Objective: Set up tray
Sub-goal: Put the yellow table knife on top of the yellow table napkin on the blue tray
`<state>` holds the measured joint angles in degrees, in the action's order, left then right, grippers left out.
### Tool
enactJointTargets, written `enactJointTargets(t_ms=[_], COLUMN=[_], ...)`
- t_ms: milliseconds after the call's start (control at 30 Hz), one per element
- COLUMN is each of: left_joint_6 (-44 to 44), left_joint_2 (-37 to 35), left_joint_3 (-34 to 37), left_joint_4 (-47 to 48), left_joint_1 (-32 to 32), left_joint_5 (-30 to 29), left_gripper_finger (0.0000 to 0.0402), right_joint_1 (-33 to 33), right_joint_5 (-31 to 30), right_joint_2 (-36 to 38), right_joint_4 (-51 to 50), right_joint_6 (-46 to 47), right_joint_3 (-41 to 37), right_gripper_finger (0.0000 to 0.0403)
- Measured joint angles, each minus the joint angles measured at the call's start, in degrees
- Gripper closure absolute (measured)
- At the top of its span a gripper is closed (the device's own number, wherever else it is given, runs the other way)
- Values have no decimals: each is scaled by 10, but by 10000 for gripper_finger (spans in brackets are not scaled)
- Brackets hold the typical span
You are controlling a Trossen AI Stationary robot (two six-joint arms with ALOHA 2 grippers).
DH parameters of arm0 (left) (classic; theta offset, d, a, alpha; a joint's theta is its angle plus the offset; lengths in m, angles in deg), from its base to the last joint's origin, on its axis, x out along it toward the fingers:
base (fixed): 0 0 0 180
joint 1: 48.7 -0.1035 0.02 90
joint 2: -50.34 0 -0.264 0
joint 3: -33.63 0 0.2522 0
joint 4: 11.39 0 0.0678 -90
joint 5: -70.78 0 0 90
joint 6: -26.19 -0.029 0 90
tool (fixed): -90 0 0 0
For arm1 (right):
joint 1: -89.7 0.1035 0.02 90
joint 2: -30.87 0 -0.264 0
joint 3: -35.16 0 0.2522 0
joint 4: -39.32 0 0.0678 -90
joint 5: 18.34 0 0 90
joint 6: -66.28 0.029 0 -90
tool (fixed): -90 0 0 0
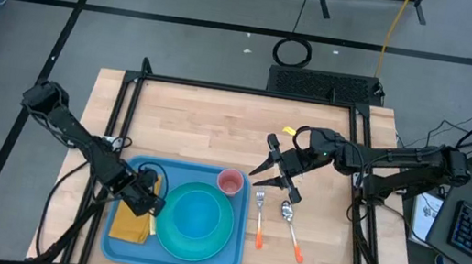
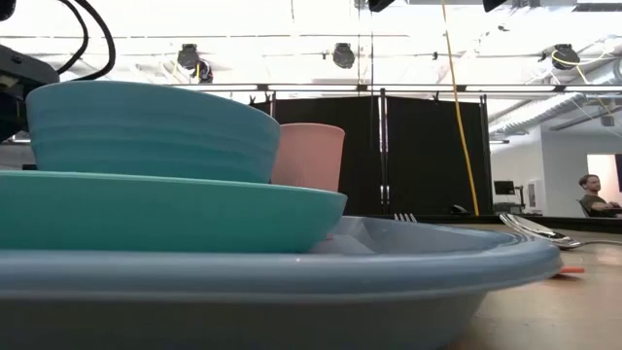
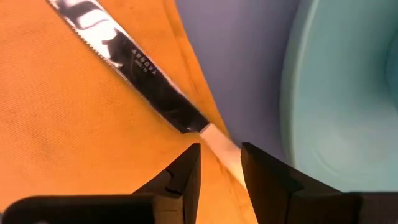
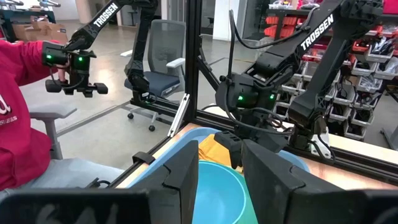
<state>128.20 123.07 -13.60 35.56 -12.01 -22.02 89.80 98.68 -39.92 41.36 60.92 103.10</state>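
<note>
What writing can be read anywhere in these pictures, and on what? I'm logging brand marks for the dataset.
"TROSSEN": on the dark arm behind the tray, right wrist view.
"TROSSEN": on another arm farther off, beside a person in red.
Knife blade: small etched print, too blurred to read with certainty.
Red sleeve: a white mark, cut off, unreadable.
Nothing else legible.

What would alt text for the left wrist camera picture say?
A table knife lies on an orange napkin, its pale handle between the left claw's two dark fingers. Beside the napkin are the blue tray and a teal plate.
</note>
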Motion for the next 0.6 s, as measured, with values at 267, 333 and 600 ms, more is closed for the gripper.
enactJointTargets(t_ms=[267, 333, 600], left_joint_6=[-6, -15, -74], left_joint_2=[32, 50, 67], left_joint_3=[0, -3, -8], left_joint_4=[-5, -8, -3], left_joint_1=[-21, -28, -41], left_joint_5=[20, 32, 62], left_gripper_finger=[284, 284, 284], right_joint_1=[0, 0, 0], right_joint_5=[0, 0, 0], right_joint_2=[0, 0, 0], right_joint_4=[0, 0, -2], right_joint_6=[0, 0, 0], right_joint_3=[0, 0, 0], right_gripper_finger=[289, 289, 289])
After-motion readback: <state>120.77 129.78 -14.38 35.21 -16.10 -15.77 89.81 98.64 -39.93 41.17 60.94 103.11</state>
